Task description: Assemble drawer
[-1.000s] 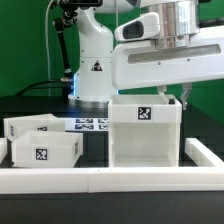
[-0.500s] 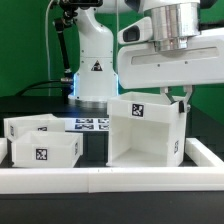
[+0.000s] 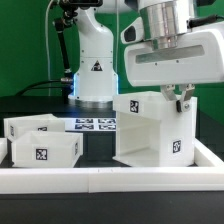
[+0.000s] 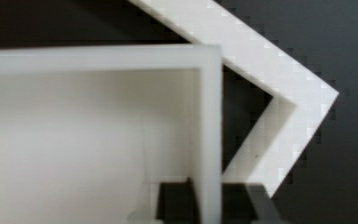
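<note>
drawer casing [image 3: 172, 128] skewed, opening toward exterior view's left.

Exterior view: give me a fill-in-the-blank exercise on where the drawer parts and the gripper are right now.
1. The gripper grips the casing by its ____ edge.
2. The front tray and the rear tray stand to the exterior view's ____ of the casing.
3. In the exterior view the casing shows ____ square tags.

Missing words: top; left; two.
</note>
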Controlling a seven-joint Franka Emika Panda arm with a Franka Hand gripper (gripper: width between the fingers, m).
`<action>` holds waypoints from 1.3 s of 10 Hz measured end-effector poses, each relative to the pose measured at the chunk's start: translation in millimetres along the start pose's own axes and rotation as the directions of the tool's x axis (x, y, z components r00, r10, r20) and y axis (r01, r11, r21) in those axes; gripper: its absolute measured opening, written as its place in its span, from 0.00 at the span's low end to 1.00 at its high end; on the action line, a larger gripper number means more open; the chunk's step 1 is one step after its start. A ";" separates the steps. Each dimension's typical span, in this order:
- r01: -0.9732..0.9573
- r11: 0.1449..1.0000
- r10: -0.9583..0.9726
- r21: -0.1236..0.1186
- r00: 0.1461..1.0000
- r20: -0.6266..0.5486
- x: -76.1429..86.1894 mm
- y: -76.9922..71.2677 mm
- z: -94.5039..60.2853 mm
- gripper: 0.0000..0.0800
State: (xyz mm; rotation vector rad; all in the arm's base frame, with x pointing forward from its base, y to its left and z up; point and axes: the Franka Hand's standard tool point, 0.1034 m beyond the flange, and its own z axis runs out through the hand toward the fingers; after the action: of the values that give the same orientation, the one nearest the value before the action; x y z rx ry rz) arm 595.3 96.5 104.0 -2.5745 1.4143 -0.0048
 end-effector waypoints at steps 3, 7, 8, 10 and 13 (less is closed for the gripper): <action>-0.243 0.970 0.243 0.001 0.969 0.037 -5.9 -1.4 0.7 0.06; -0.517 0.856 0.517 -0.018 0.851 0.090 7.2 -11.6 2.8 0.05; -0.534 0.846 0.532 -0.012 0.841 0.094 9.8 -16.0 1.6 0.05; -0.532 0.847 0.530 -0.011 0.842 0.103 13.0 -28.6 5.6 0.05; -0.532 0.847 0.529 0.007 0.842 0.108 22.1 -42.3 7.4 0.05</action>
State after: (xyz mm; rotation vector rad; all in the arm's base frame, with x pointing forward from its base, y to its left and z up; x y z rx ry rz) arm 643.3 101.3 102.3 -2.0309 2.0105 0.1794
